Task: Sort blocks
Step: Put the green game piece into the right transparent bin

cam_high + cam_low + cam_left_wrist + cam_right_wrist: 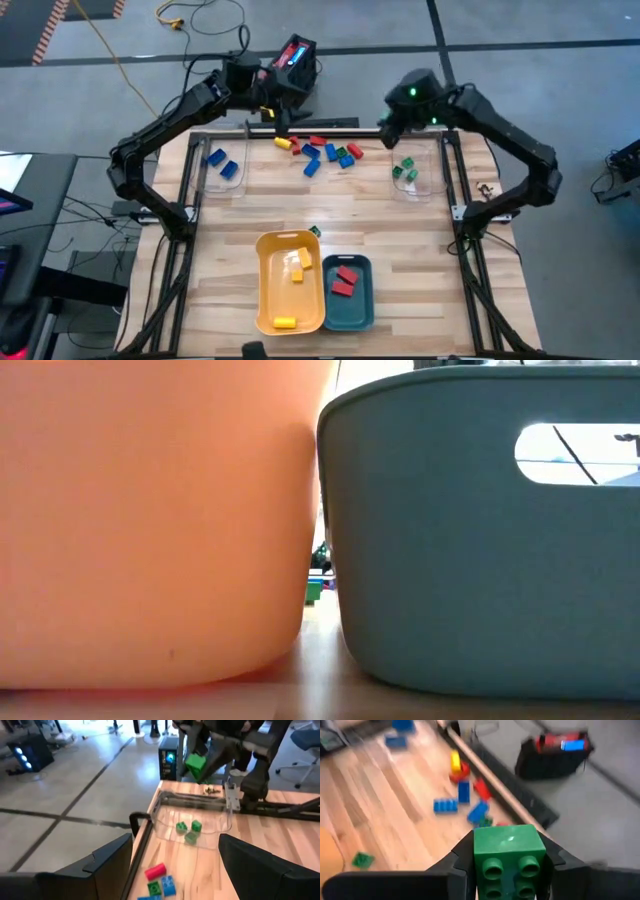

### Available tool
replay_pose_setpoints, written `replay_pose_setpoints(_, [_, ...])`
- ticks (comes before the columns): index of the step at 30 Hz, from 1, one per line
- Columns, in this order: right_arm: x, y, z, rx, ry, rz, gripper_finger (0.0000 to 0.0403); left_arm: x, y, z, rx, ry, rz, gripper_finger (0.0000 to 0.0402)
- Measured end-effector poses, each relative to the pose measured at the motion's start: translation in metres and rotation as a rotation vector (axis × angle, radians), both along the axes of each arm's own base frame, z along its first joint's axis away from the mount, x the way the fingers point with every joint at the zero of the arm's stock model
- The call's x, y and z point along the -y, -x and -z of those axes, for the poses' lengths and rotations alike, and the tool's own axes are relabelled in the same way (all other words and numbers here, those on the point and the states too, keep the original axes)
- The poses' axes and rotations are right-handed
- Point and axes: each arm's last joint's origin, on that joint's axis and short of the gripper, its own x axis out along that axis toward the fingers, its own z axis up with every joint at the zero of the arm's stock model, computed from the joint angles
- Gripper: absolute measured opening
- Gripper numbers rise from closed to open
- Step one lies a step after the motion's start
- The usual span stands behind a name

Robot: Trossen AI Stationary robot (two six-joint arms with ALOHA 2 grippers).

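Note:
A loose pile of red, blue, yellow and green blocks [322,152] lies by the table's far edge. My right gripper [389,133] hovers above the far edge, between the pile and the right clear container [412,172], shut on a green block [509,854]. This block also shows in the left wrist view as the green block [195,764], held high. My left gripper [278,122] is open above the pile's left end, touching nothing. One green block [314,232] lies alone by the yellow tray. My right gripper pinches the green block between its two fingers [462,857], one on each side face [479,851]. The studded face [510,870] points toward the wrist camera. The block is lifted clear of the table.
The left clear container [222,165] holds blue blocks and the right one holds green blocks [189,830]. At the near edge, a yellow tray [268,300] holds yellow blocks and a teal tray [360,310] holds red ones. Both trays fill the low view. Black rails [185,190] frame the table.

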Motion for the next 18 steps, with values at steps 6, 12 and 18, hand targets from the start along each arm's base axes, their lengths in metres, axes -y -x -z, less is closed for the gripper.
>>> replay_pose_setpoints(6, [-0.003, 0.022, 0.072, -0.023, -0.176, 0.186, 0.0128, 0.001, 0.002, 0.005, -0.05, 0.016, 0.004, 0.0292])
replay_pose_setpoints(12, [0.003, 0.041, 0.125, -0.109, -0.346, 0.402, 0.0128, 0.001, 0.002, 0.005, -0.041, 0.044, -0.006, 0.0293])
replay_pose_setpoints(18, [0.02, 0.051, 0.158, -0.178, -0.436, 0.543, 0.0134, 0.001, 0.002, 0.005, -0.036, 0.051, -0.009, 0.0293])
